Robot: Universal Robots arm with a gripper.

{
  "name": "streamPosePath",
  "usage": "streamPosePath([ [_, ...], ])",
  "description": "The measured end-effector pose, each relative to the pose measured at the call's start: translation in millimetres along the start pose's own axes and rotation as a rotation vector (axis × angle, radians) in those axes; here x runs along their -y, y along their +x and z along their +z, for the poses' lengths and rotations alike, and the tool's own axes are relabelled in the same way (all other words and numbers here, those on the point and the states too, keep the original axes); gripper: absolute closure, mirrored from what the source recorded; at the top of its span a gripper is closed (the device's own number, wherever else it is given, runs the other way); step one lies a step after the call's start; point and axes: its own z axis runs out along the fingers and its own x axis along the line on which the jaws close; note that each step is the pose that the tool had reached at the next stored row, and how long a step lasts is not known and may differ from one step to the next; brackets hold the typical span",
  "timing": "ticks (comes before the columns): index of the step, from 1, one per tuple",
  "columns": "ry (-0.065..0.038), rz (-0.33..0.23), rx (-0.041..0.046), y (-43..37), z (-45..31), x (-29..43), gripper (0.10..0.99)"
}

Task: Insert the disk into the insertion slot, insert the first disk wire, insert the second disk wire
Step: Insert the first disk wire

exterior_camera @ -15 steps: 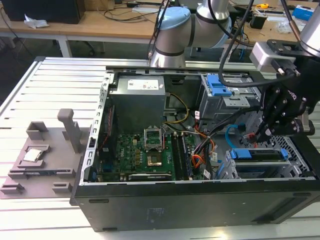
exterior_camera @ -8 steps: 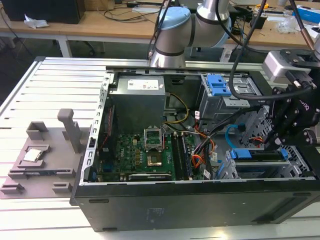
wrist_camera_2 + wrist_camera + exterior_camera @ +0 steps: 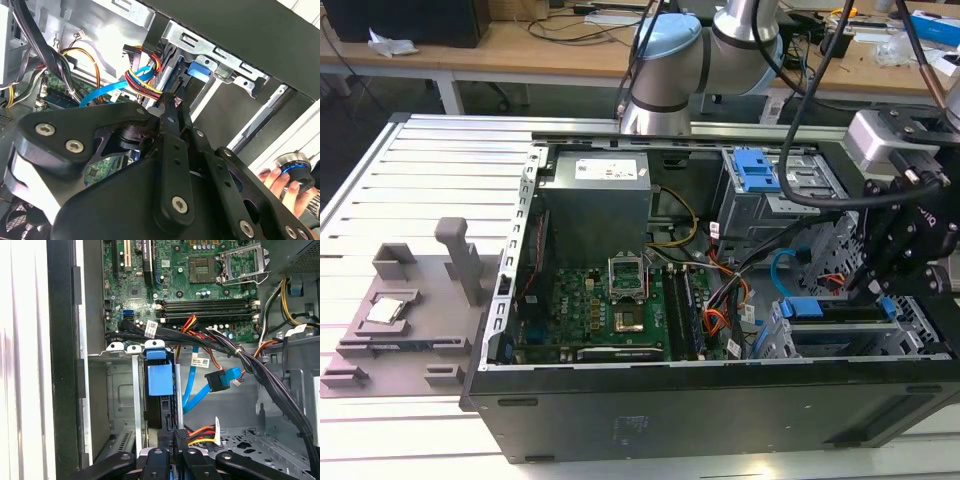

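The disk (image 3: 160,381) sits in its blue carrier inside the insertion slot (image 3: 122,390); the exterior view shows the disk (image 3: 832,310) low in the silver insertion slot (image 3: 782,338). My gripper (image 3: 171,442) is shut on the black plug of the first disk wire (image 3: 202,432), whose orange-red leads run off sideways. In the second wrist view the gripper (image 3: 172,100) holds the first disk wire (image 3: 142,82) right at the disk's (image 3: 200,70) rear edge. The second disk wire (image 3: 192,385) hangs loose beside the disk, its plug free, and its loop (image 3: 780,265) shows in the exterior view.
Thick black cables (image 3: 260,370) cross above the bay. The motherboard (image 3: 610,310) fills the case's middle, and a grey cage with a blue latch tab (image 3: 757,170) stands behind. A person's hand (image 3: 280,180) holds a round knob outside the case. A grey fixture (image 3: 410,310) lies at the exterior view's left.
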Motion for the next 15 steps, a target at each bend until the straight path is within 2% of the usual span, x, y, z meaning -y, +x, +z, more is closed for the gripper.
streamPosePath([
  [4, 0.0, 0.0, 0.0005, -0.1, 3.1, 0.7, 0.922],
  [7, 0.0, 0.0, 0.0009, -0.3, 5.1, 5.0, 0.922],
  [9, 0.0, -0.004, 0.0007, -0.3, 5.7, 5.4, 0.922],
  [11, 0.0, -0.017, 0.0021, -0.8, 5.9, 5.5, 0.922],
  [12, 0.0, -0.017, 0.0055, -1.6, 7.4, 5.5, 0.922],
  [15, 0.0, -0.017, 0.0023, -2.0, 6.1, 5.4, 0.922],
])
